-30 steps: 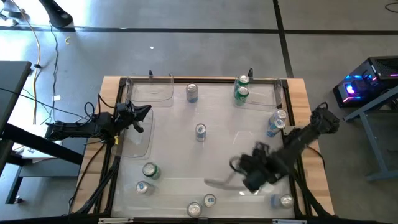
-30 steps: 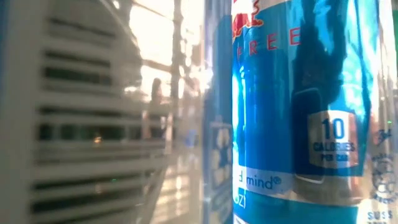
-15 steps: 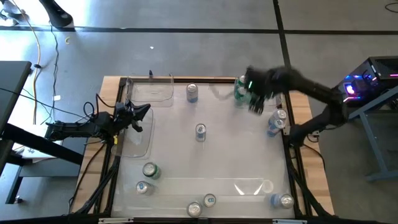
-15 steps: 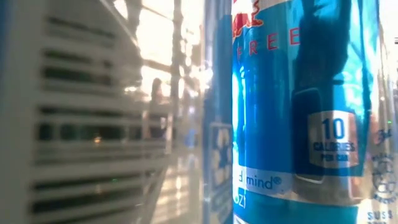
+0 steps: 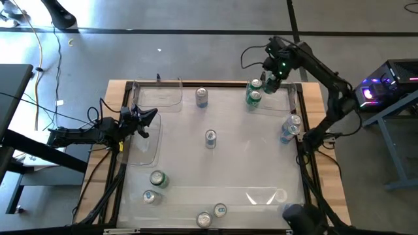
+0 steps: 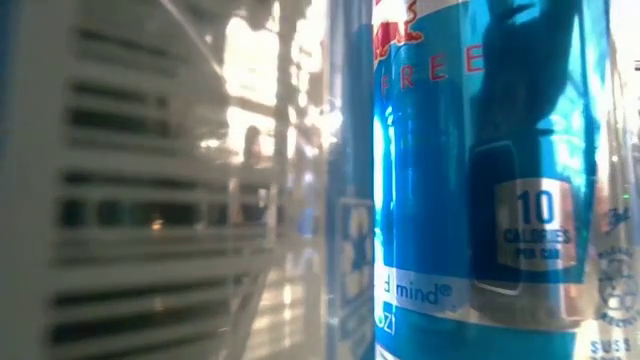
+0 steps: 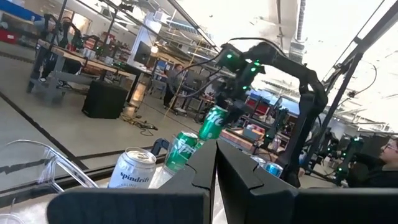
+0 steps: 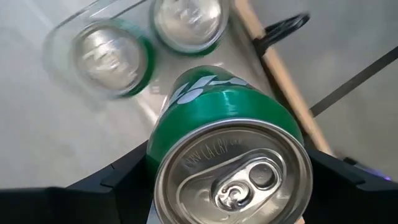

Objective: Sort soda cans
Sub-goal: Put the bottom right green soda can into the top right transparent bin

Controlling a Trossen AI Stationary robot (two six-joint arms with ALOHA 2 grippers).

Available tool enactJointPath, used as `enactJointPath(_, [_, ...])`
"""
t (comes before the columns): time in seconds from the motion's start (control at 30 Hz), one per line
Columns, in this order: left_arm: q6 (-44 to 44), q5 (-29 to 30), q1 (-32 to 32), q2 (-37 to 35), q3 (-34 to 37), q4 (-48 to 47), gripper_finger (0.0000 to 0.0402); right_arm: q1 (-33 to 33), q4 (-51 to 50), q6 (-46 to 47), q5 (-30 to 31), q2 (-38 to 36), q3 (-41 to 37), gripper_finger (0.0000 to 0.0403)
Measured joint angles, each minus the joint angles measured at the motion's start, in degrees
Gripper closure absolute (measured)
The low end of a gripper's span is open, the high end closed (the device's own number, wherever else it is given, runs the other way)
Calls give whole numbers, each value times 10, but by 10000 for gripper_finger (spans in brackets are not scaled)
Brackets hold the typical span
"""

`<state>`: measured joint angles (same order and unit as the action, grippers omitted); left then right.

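Observation:
My right gripper (image 5: 270, 77) hangs over the table's far right corner, shut on a green soda can (image 8: 224, 118). The same can (image 7: 214, 121) also shows in the left wrist view. Below it, two green cans (image 5: 253, 93) stand in a clear tray (image 5: 281, 101). Silver and blue cans (image 5: 201, 96) (image 5: 210, 138) (image 5: 290, 127) stand about the table. A green can (image 5: 158, 178) and blue cans (image 5: 149, 196) (image 5: 212, 214) stand near the front. My left gripper (image 5: 149, 124) waits shut at the left edge. My right gripper pinches the green can by its upper side wall (image 8: 155, 155), one finger (image 8: 112, 183) on each side. The fingers come from above, pointing down. The can hangs below them, top up and slightly tilted, lifted clear over the tray's far corner.
Clear trays lie at the far left (image 5: 160, 94), the left (image 5: 145, 149) and the near side (image 5: 228, 196). A blue can (image 6: 480, 180) fills the low view. Wooden rails (image 5: 313, 117) frame the table. Open room lies in the middle.
My right gripper has swept fast from the near right part of the table to the far right corner, rolling its wrist as it went. The cans standing on the table have kept their places.

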<state>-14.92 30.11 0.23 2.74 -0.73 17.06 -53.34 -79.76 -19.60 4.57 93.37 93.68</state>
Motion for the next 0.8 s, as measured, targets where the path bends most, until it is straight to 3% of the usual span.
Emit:
enactJointPath(0.33, [0, -14, 0, 0, 0, 0, 392, -67, 81, -71, -12, 0, -103, 111])
enactJointPath(0.5, [-1, -14, 0, 0, 0, 0, 392, -69, 159, -82, -18, 0, -144, 111])
enactJointPath(0.8, [-10, -13, 0, 0, 0, 8, 392, -67, 202, -88, -17, 0, -187, 111])
